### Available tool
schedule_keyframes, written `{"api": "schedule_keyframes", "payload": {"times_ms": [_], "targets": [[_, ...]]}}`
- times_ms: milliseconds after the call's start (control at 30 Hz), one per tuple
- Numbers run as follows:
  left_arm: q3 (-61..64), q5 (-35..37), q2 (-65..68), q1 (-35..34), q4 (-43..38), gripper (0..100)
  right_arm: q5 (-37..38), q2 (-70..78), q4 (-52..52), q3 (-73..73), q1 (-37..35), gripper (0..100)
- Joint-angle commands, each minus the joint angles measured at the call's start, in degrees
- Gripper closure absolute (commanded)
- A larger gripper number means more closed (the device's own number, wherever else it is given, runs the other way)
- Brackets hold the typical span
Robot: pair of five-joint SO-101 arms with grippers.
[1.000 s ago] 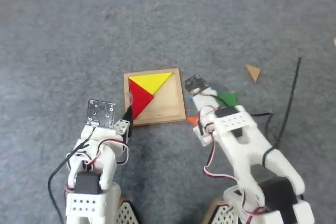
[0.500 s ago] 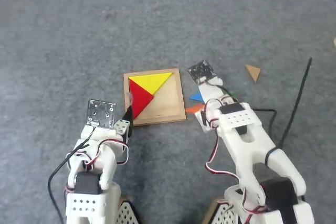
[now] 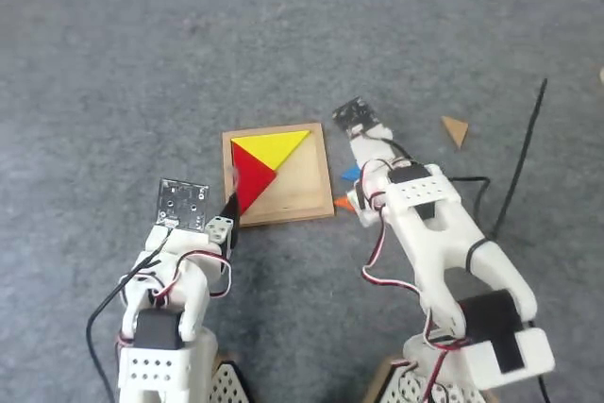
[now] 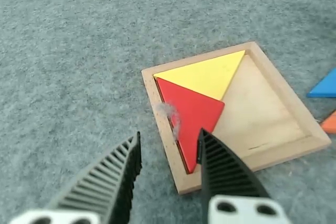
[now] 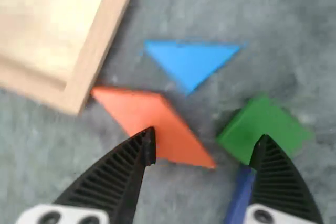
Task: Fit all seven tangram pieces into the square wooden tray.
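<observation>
I see tray (image 4: 262, 160) with yellow triangle (image 4: 207, 74), red triangle (image 4: 191, 114) just ahead of left gripper (image 4: 169, 145), released. Right gripper (image 5: 205, 145) released over orange piece (image 5: 157, 124), green piece (image 5: 262, 127); grey table (image 3: 142, 73).

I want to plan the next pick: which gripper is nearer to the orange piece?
Right. The right gripper is open directly over the orange piece beside the tray. The left gripper is at the tray's opposite side, by the red triangle.

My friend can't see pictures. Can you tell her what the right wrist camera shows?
The right gripper hangs with its fingers open above four loose pieces on a grey mat: an orange slanted piece, a blue triangle, a green square and a dark blue-purple piece. A corner of the wooden tray lies beside them.
</observation>
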Motion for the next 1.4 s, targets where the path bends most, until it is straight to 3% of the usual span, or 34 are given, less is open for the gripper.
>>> {"api": "schedule_keyframes", "payload": {"times_ms": [0,200,400,600,667,833,1100,1200,1367], "targets": [[-0.31,0.18,-0.53,0.35,0.35,83,2.99,-4.97,0.66,2.64,-1.98,70.3],[-0.31,0.18,-0.53,0.35,0.44,83,6.15,-3.03,-1.98,3.87,-4.70,70.3],[-0.31,0.18,-0.53,0.35,0.44,83,6.15,10.59,6.73,-11.34,-3.38,71.2],[-0.31,0.18,-0.53,0.26,0.44,83,5.71,14.55,11.91,-16.18,-3.21,99.8],[-0.31,0.18,-0.53,0.26,0.44,83,5.45,13.32,11.82,-15.03,-3.12,96.5],[-0.31,0.18,-0.53,0.26,0.44,83,-2.55,7.16,11.65,-12.75,0.57,98.9],[-0.31,0.18,-0.53,0.26,0.44,83,-19.52,-2.07,12.09,-8.97,17.10,99.1],[-0.31,0.18,-0.53,0.35,0.35,83,-24.88,-3.21,13.67,-7.21,15.96,99.1],[-0.31,0.18,-0.53,0.35,0.44,83,-25.14,-5.14,18.42,-7.21,8.04,98.7]]}}
